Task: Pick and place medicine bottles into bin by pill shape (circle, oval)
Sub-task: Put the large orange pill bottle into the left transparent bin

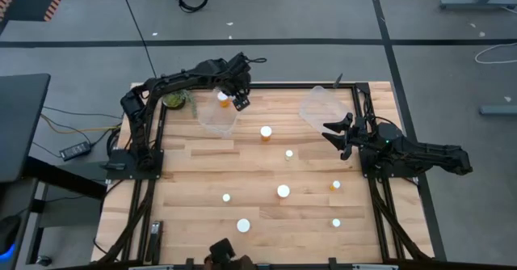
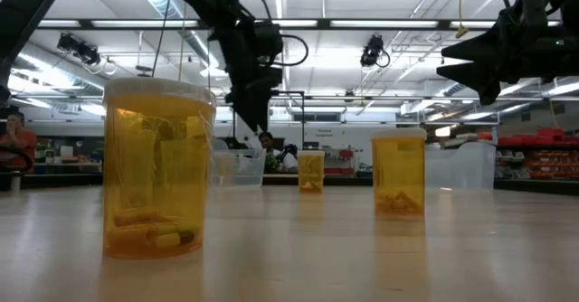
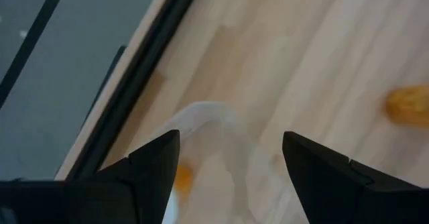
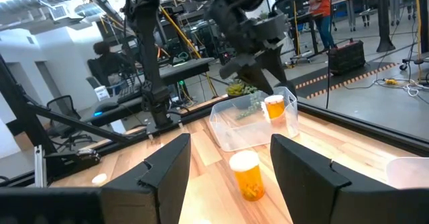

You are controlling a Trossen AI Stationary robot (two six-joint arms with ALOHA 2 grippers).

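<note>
Orange bottles with white caps stand scattered over the pale wooden tabletop (image 1: 194, 205) — seen from above, one (image 1: 266, 132) sits near the middle just beyond the left tub, a smaller one (image 1: 289, 154) close by it, and others nearer the front: (image 1: 227, 197), (image 1: 283, 191), (image 1: 243, 225), (image 1: 335, 186) and (image 1: 336, 222). One more bottle (image 1: 223, 99) lies inside the clear tub (image 1: 216, 123) at the far left of the tabletop; the right wrist view shows it (image 4: 273, 107) standing against the tub's far wall.

Above that tub hangs the left claw (image 1: 239, 102), its fingers spread wide and holding nothing — in its own wrist view the two dark fingers (image 3: 155, 167) frame the tub's translucent rim (image 3: 208, 117), with a patch of orange below.

A second clear tub (image 1: 323, 107) stands at the far right of the tabletop. The right claw (image 1: 338, 138) hovers just beside it, over the tabletop's right side, its fingers parted and empty; its wrist view looks between them at a bottle (image 4: 247, 174) standing on the wood.

From table height, two bottles loom close — a large one (image 2: 159, 168) with oval pills at its bottom and another (image 2: 398, 173) further right.
</note>
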